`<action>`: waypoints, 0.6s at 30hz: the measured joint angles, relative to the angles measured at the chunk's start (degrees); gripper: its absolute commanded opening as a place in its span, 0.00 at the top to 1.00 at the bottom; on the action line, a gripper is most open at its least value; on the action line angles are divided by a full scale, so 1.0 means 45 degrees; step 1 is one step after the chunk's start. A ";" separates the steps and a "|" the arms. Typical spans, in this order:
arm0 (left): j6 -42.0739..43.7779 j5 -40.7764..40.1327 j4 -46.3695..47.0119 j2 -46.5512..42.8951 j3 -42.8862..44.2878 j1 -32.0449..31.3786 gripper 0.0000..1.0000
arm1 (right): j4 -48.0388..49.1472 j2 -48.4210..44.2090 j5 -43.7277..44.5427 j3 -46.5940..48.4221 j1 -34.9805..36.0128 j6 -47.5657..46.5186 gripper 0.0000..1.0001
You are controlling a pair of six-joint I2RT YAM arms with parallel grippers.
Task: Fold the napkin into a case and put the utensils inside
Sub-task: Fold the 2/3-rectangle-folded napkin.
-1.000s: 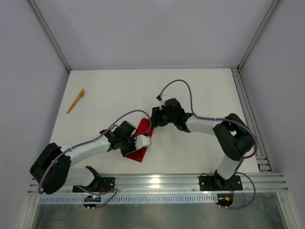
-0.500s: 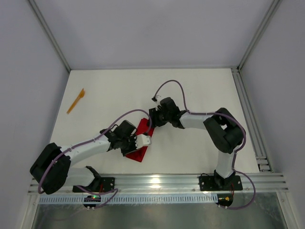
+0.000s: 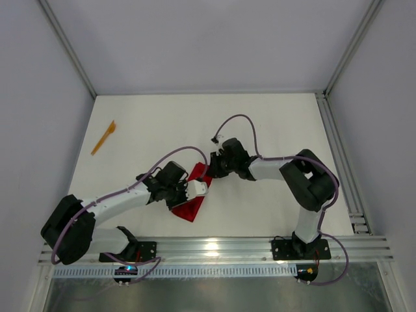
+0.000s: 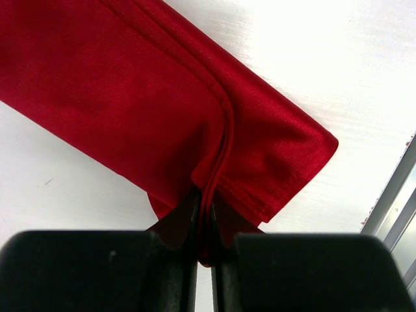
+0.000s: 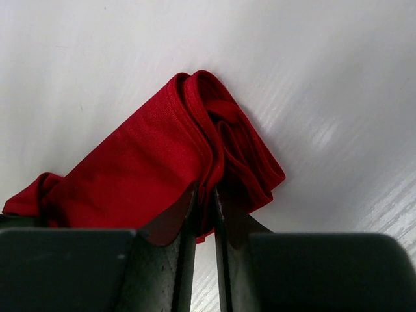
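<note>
Red napkin [image 4: 130, 97] in both grippers [image 4: 205, 224] [image 5: 205, 208]

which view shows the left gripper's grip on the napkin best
Left wrist view: the left gripper is shut on a folded edge of the napkin, layers visible between its jaws. The top view hides that pinch under the gripper. The right wrist view shows only the napkin's other end, pinched by the right gripper.

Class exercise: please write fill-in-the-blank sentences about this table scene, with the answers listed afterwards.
The folded napkin is coloured ____.
The left gripper and right gripper have their fingers shut on the ____.
The lone utensil lying far to the left is coloured ____.
Answers: red; napkin; orange.
</note>
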 measured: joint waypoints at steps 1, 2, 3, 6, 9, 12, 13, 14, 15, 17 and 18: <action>0.0000 0.0005 0.0000 0.0000 0.0039 0.0000 0.90 | 0.0024 -0.0073 0.0005 -0.0136 0.0000 0.0078 0.84; 0.0000 0.0015 -0.0010 0.0000 0.0087 0.0000 0.89 | 0.0087 -0.0131 0.0019 -0.0248 0.0000 0.0141 0.87; 0.0005 0.0044 -0.0019 0.0000 0.0136 0.0000 0.89 | 0.0121 -0.0199 0.0034 -0.0355 0.0000 0.0189 0.88; 0.0005 0.0185 -0.0146 0.0000 0.0282 0.0000 0.80 | 0.0194 -0.0321 0.0112 -0.0539 0.0000 0.0374 0.91; 0.0005 0.0583 -0.0437 0.0000 0.0452 0.0000 0.67 | 0.0359 -0.0452 0.0233 -0.0772 0.0000 0.0544 0.94; 0.0010 0.1243 -0.0889 0.0010 0.0777 0.0000 0.59 | 0.0636 -0.0593 0.0306 -0.1069 0.0000 0.0738 0.95; 0.0044 0.1467 -0.1020 0.0010 0.0879 0.0000 0.57 | 0.0704 -0.0675 0.0345 -0.1195 0.0000 0.0806 0.95; 0.0087 0.1744 -0.1175 0.0010 0.0991 0.0000 0.55 | 0.0787 -0.0748 0.0393 -0.1311 0.0000 0.0860 0.96; 0.0121 0.2098 -0.1404 0.0019 0.1107 0.0000 0.52 | 0.0831 -0.0792 0.0432 -0.1379 0.0000 0.0923 0.96; 0.0199 0.2696 -0.1817 0.0073 0.1292 0.0000 0.49 | 0.0884 -0.0826 0.0471 -0.1443 0.0000 0.1005 0.96; 0.0267 0.3011 -0.2098 0.0121 0.1404 0.0000 0.46 | 0.0913 -0.0826 0.0486 -0.1457 0.0000 0.1044 0.96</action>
